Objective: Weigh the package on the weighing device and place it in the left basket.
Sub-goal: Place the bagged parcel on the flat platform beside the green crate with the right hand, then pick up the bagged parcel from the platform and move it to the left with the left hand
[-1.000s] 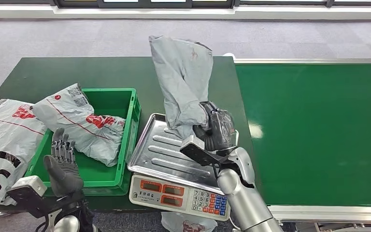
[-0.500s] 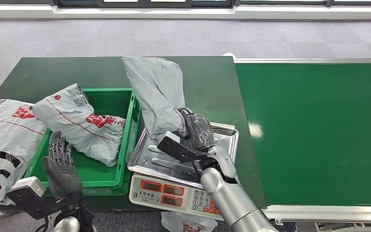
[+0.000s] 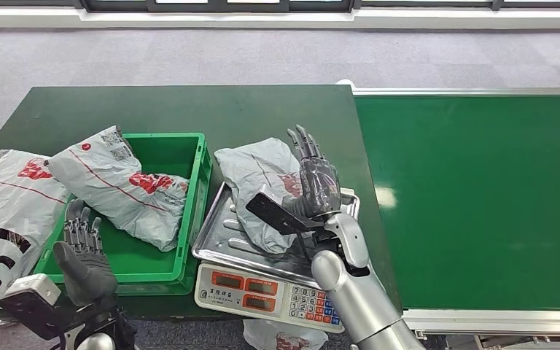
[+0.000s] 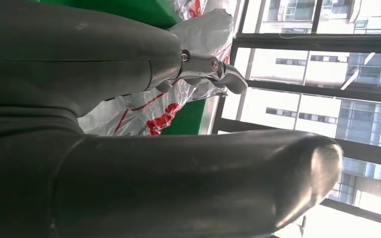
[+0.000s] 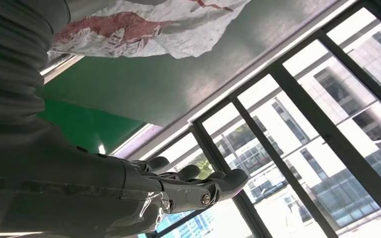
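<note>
Four packages lie in the head view. One grey package [image 3: 259, 182] rests on the steel tray of the scale [image 3: 277, 290] at centre, the right robot hand [image 3: 316, 182] beside it with fingers spread, holding nothing. One white package [image 3: 120, 186] lies in the green basket [image 3: 198, 191]; another [image 3: 7, 211] lies on the desk [image 3: 153, 109] at far left. The left robot hand [image 3: 80, 251] hovers wide at lower left. The right wrist view adds windows [image 5: 297, 148].

Right hand [image 5: 129, 198] fingers extended, beside grey package [image 5: 149, 25]
</note>
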`<control>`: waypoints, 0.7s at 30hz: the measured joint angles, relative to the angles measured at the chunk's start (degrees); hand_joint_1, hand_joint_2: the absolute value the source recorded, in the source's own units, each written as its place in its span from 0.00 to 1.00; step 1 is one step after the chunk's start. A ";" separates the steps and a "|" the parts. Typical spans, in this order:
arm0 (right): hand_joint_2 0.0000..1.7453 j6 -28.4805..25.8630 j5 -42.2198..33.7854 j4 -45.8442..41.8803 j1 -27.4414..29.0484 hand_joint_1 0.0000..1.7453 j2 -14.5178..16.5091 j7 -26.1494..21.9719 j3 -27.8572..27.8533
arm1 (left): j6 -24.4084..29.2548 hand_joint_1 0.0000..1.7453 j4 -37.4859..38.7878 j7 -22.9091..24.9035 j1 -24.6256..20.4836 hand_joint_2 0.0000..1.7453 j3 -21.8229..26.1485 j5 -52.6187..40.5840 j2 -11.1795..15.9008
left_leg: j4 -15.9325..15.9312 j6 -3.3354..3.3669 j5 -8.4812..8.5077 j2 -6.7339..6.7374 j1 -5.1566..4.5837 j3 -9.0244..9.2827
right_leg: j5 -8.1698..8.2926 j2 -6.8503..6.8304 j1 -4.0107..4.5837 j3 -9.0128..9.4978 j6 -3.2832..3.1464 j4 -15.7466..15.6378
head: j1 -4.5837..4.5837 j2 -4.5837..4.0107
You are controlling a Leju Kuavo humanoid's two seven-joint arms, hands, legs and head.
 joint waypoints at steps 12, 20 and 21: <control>1.00 0.63 -0.89 -4.88 2.12 0.00 -0.68 -0.72 0.00 | -0.02 0.00 -0.57 -0.02 0.10 0.00 0.01 -0.54 -0.04 | 0.00 0.00 0.00 -0.01 0.00 0.00 | 0.00 0.00 0.00 0.00 0.00 0.00 | 0.00 0.00; 1.00 0.11 -3.44 -13.78 6.10 0.00 -1.21 -5.69 0.00 | 0.99 0.00 -1.53 1.93 0.09 0.00 -0.05 -8.36 -0.04 | 0.01 -0.01 -0.02 -0.01 0.00 -0.01 | -0.01 0.00 0.00 -0.05 -0.01 -0.01 | 0.00 0.00; 1.00 -1.54 -3.57 -15.42 6.79 0.00 -1.27 -7.20 0.00 | 1.68 0.00 -1.51 3.25 -0.09 0.00 -0.23 -12.31 0.00 | 0.01 -0.01 -0.01 -0.01 0.00 -0.01 | -0.01 -0.01 0.00 -0.08 -0.01 -0.01 | 0.00 0.00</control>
